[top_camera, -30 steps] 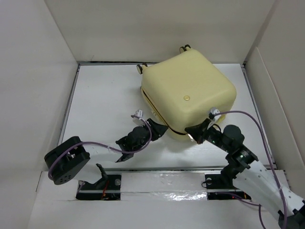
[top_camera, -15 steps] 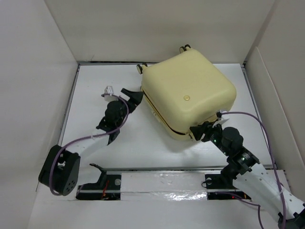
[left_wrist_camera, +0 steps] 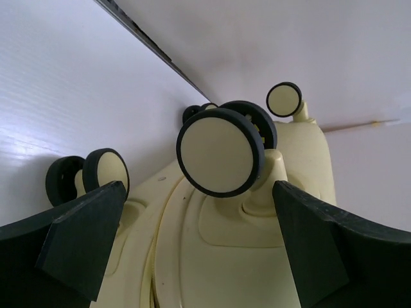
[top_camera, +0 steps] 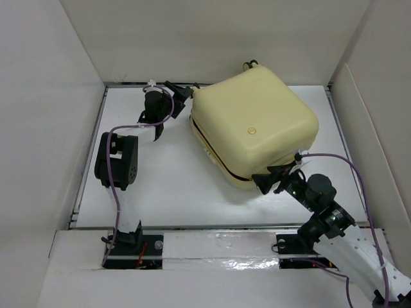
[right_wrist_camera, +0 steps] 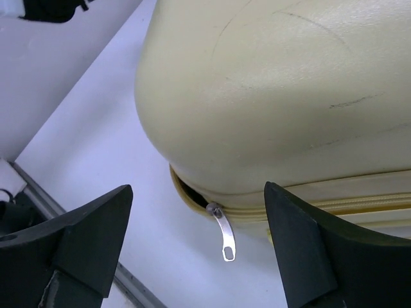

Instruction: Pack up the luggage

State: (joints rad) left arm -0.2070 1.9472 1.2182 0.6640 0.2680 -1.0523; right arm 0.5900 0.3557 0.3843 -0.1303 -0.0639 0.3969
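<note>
While the luggage (top_camera: 253,122) lies flat on the far right part of the white table (top_camera: 160,186), its pale-yellow shell up, my two grippers sit at neighbouring corners of it; my left gripper (top_camera: 182,92) is at the far left corner, close to the back wall (top_camera: 212,38), spread wide and grasping nothing; in its wrist view a black-rimmed wheel (left_wrist_camera: 220,160) stands between my left fingers (left_wrist_camera: 83,237), apart from both; a second wheel (left_wrist_camera: 106,172) shows lower left and a third wheel (left_wrist_camera: 284,99) beyond; my right gripper (top_camera: 268,179) is at the near corner, likewise released and empty; between my right fingers (right_wrist_camera: 308,250) a metal zipper pull (right_wrist_camera: 224,237) hangs from the seam, beside a short dark gap at the rounded corner; a round emblem (top_camera: 251,131) marks the top of the shell.
</note>
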